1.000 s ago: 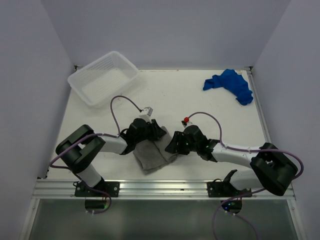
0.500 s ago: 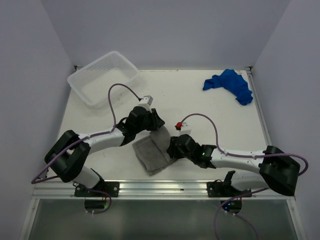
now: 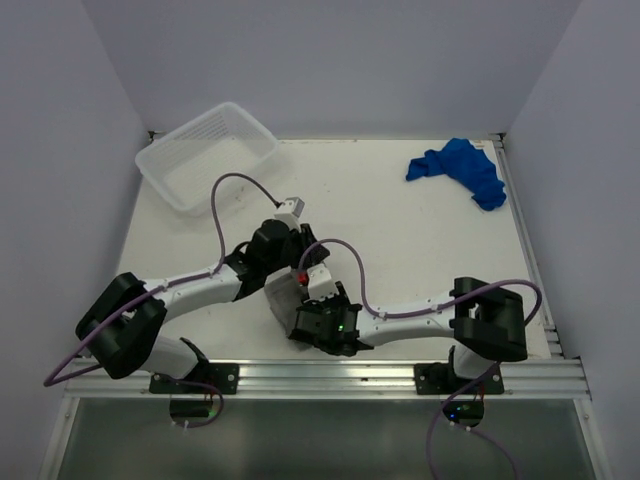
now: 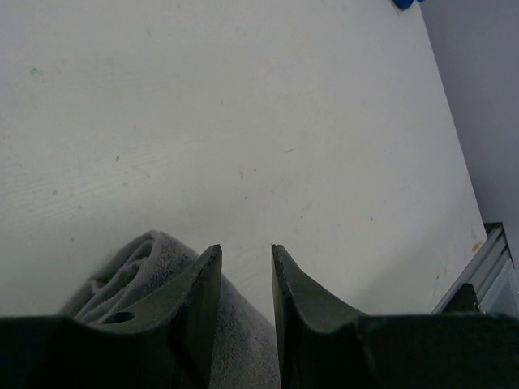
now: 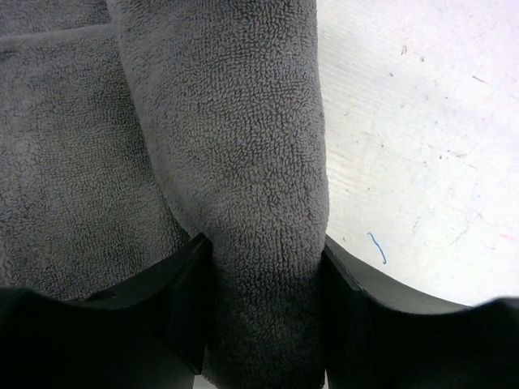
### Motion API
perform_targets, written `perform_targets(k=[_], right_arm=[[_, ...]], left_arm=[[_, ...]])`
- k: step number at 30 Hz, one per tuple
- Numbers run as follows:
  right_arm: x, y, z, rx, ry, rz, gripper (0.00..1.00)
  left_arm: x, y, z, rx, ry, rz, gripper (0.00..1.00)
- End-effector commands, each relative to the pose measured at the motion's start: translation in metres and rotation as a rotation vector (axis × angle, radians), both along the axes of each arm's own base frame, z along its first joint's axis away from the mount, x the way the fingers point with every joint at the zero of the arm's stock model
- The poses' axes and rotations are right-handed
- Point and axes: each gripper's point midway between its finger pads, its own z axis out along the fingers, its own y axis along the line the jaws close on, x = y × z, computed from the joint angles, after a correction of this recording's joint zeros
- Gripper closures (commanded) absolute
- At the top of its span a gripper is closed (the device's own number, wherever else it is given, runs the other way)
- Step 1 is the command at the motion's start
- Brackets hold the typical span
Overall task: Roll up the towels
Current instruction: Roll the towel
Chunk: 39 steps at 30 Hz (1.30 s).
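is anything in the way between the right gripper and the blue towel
Nothing visible. The right gripper is on the grey towel, and the table from there to the blue towel is bare. The basket sits far left, off that path.

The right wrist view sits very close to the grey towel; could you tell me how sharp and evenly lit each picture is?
Right wrist: the grey towel fills most of the frame, its pile crisp, the right gripper's fingers below lost in shadow. Left wrist: dim, slightly blurred table, the left gripper's fingers almost black. Top external: soft even light, faint shadows, blue towel clear.
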Motion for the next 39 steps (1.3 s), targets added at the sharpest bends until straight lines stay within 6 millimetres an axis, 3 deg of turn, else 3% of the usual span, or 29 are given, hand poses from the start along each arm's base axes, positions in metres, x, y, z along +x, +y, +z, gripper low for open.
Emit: perform_targets(k=[1,8,11,15,19,21,22,24,25,31,39], right_arm=[[0.001,-0.011,0.005,-0.090,-0.081,-0.049,0.48],[-0.004,-0.001,0.007,-0.117,-0.097,-0.034,0.39],[-0.007,0.001,0.010,-0.102,-0.077,-0.022,0.29],[-0.010,0.010,0.029,-0.044,-0.051,0.035,0.17],[-0.015,0.017,0.065,0.108,-0.014,0.098,0.05],[-0.016,0.016,0.072,0.170,0.026,0.111,0.04],[-0.016,0.015,0.088,0.252,0.035,0.119,0.04],[-0.024,0.017,0.085,0.356,0.116,0.163,0.04],[-0.013,0.012,0.086,0.409,0.139,0.139,0.04],[-0.010,0.004,0.075,0.684,0.335,0.112,0.07],[-0.026,0.009,0.015,0.761,0.529,0.074,0.10]], left_arm=[[-0.023,-0.009,-0.014,-0.026,0.031,-0.048,0.65],[-0.050,0.000,-0.062,0.025,0.115,-0.054,0.66],[-0.053,0.008,-0.073,0.058,0.124,-0.038,0.66],[-0.062,0.026,-0.093,0.106,0.148,-0.007,0.66],[-0.068,0.038,-0.106,0.130,0.161,0.017,0.66],[-0.073,0.043,-0.113,0.132,0.171,0.021,0.66],[-0.074,0.044,-0.114,0.130,0.176,0.024,0.66],[-0.077,0.047,-0.118,0.130,0.182,0.028,0.66],[-0.079,0.048,-0.119,0.128,0.188,0.026,0.66],[-0.079,0.048,-0.120,0.125,0.188,0.027,0.66],[-0.082,0.050,-0.123,0.123,0.194,0.031,0.66]])
